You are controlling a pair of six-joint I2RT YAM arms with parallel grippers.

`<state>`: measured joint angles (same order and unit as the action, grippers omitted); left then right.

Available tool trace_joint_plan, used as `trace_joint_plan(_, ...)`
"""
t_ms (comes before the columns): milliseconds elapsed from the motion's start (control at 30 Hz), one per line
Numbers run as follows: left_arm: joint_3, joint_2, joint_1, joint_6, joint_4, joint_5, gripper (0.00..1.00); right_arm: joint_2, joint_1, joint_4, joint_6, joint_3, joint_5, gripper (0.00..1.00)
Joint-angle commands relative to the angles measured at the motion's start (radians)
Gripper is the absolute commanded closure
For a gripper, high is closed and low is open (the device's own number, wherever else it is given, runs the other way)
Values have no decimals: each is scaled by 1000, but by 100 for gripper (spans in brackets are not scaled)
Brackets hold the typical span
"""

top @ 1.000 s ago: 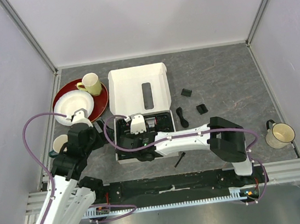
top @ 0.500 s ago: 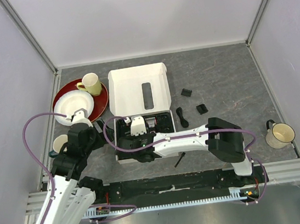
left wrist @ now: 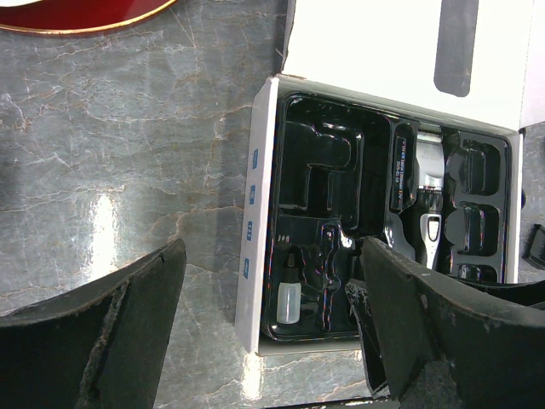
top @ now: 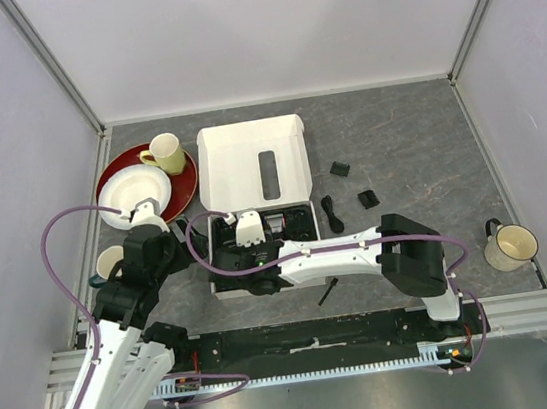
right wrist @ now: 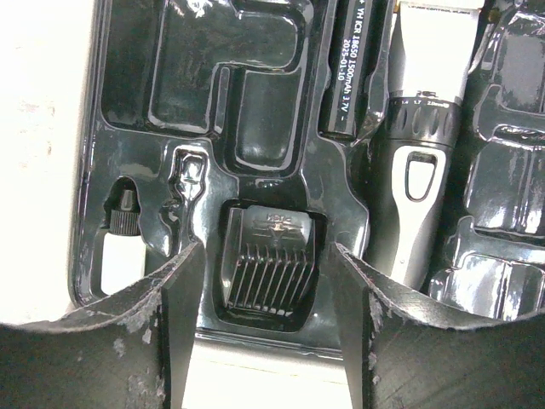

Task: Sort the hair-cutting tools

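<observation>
The black-and-silver clipper (right wrist: 421, 162) lies in the black moulded tray (right wrist: 255, 68) of the white box (top: 253, 162). One black comb attachment (right wrist: 271, 268) sits in a tray slot, between and below the open fingers of my right gripper (right wrist: 264, 290), which does not touch it. My right gripper (top: 234, 268) hovers over the tray's near left part. Two more comb attachments (top: 339, 169) (top: 366, 197), the coiled black cord (top: 333, 212) and the thin black brush (top: 327, 291) lie on the table right of the box. My left gripper (left wrist: 272, 341) is open and empty beside the box's left wall.
A small white bottle (right wrist: 119, 247) and a black cylinder (right wrist: 351, 68) lie in the tray. A red plate (top: 184, 176) with a white bowl (top: 134, 195) and yellow mug (top: 164, 154) stands at the back left. Another mug (top: 110, 261) is beside my left arm, and a white mug (top: 509, 244) is at the right.
My right gripper has shifted slightly left over the tray's near part. The left arm has not moved.
</observation>
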<state>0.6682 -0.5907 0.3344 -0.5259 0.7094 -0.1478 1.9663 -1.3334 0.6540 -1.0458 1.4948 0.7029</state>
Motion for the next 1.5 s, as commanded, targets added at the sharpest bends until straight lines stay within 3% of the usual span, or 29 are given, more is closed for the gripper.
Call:
trace_joint_plan(0,24,5,3,-20,-16,-9,10,-32,-6,22,9,41,4,34)
trace_joint_plan(67,24,2,3,-19,-14,-9,10,-38,-6,22,10,41,6,35)
trace_joint_plan(300,22,3,3,-20,-14,-9,10,-32,-6,13,20,38,4,64)
trace_joint_plan(600,22,5,3,-19,-14,-10,10,17,-3,-19,35,21,-22,74)
trace_joint_plan(1100,24,6,3,-19,-14,-12,10,45,0,-45,21,-7,-79,73)
trace_joint_plan(1467,24,6,3,-20,-14,-13,10,-98,0,-80,33,-8,-42,55)
